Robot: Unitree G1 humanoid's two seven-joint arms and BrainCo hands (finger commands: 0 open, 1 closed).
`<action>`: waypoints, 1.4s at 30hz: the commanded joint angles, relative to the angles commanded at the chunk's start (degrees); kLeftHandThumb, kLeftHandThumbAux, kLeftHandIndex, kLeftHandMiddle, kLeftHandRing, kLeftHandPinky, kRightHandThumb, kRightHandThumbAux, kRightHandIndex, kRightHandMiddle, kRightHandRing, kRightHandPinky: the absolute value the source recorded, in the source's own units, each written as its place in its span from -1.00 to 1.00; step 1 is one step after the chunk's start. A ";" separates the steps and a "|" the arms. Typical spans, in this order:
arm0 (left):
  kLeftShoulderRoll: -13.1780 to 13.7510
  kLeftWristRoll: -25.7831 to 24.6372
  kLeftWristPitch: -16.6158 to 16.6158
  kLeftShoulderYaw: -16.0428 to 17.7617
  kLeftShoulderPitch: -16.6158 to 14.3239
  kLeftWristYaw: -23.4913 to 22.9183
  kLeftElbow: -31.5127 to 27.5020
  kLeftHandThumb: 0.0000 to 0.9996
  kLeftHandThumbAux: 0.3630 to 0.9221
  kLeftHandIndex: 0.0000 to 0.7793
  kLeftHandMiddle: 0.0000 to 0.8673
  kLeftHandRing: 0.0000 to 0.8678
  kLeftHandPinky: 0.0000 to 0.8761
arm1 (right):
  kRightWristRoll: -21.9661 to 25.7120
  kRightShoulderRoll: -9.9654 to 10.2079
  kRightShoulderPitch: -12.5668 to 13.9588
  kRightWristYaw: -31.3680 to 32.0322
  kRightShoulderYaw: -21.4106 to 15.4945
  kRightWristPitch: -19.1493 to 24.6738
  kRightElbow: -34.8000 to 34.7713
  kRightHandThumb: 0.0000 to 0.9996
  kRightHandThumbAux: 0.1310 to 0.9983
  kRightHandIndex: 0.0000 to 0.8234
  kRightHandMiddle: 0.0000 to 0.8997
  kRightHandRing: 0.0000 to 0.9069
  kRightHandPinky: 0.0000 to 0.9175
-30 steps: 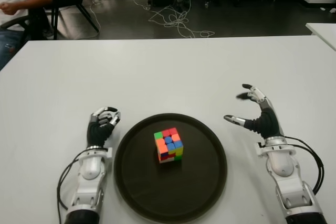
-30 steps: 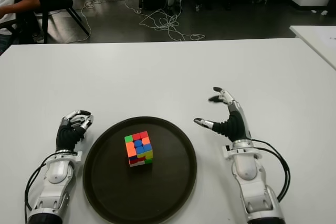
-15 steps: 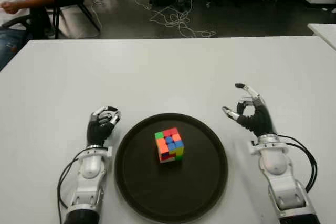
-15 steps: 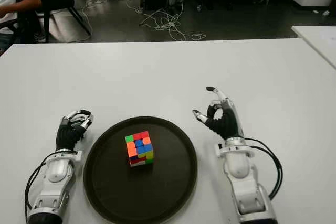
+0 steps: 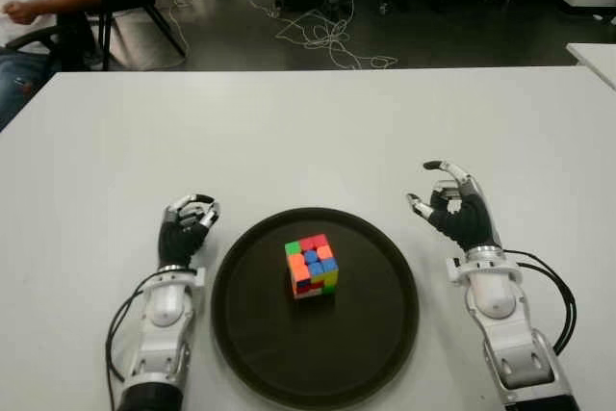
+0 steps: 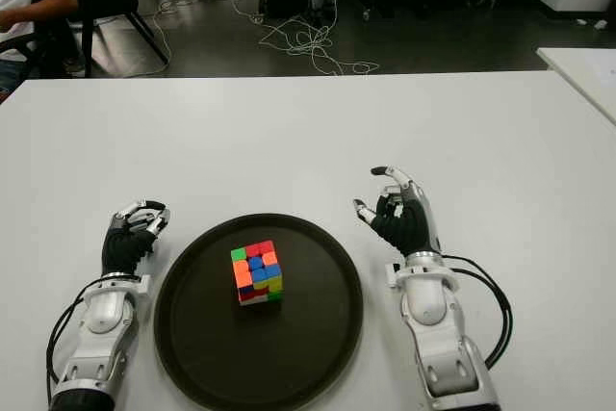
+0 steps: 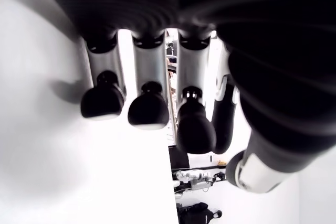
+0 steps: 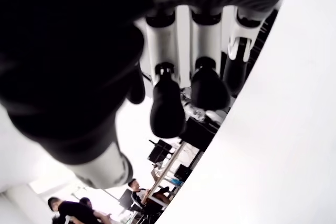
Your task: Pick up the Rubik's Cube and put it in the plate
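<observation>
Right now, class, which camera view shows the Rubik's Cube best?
The left eye view: the Rubik's Cube sits near the middle of the dark plate, top and two sides visible. The right eye view shows nearly the same. Neither wrist view shows it.

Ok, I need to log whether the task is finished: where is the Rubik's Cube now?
In the eye views, the Rubik's Cube sits near the middle of the dark plate, between the left hand and the right hand, neither touching it.

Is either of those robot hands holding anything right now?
No. The Rubik's Cube sits in the plate. The left hand and right hand flank the plate, fingers curled, holding nothing.
</observation>
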 joint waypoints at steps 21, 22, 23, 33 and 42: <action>0.49 -0.44 -0.70 -0.16 0.21 -1.09 0.17 0.41 0.23 0.14 0.90 0.94 0.87 | 12.10 1.28 -3.25 -1.60 -4.41 -2.75 6.73 -0.60 0.68 0.71 0.79 0.82 0.80; 0.49 -0.42 -0.69 -0.15 0.24 -1.05 0.12 0.41 0.23 0.14 0.90 0.94 0.87 | 12.53 1.47 -3.48 -1.77 -4.75 -2.90 7.10 -0.60 0.68 0.71 0.79 0.82 0.80; 0.48 -0.41 -0.68 -0.15 0.26 -1.03 0.10 0.41 0.23 0.14 0.90 0.93 0.87 | 12.79 1.59 -3.62 -1.90 -4.96 -3.02 7.35 -0.61 0.68 0.73 0.80 0.82 0.81; 0.68 -0.04 -0.61 -0.37 0.30 -1.03 -0.01 0.41 0.23 0.14 0.88 0.92 0.85 | 12.74 2.53 -4.87 -3.44 -6.41 -3.41 9.38 -0.62 0.68 0.78 0.82 0.84 0.82; 0.22 -0.37 -0.96 -0.09 0.69 -0.62 -0.47 0.41 0.23 0.14 0.89 0.93 0.89 | 11.54 3.02 -5.09 -3.92 -7.22 -3.98 10.54 -0.63 0.70 0.78 0.82 0.84 0.81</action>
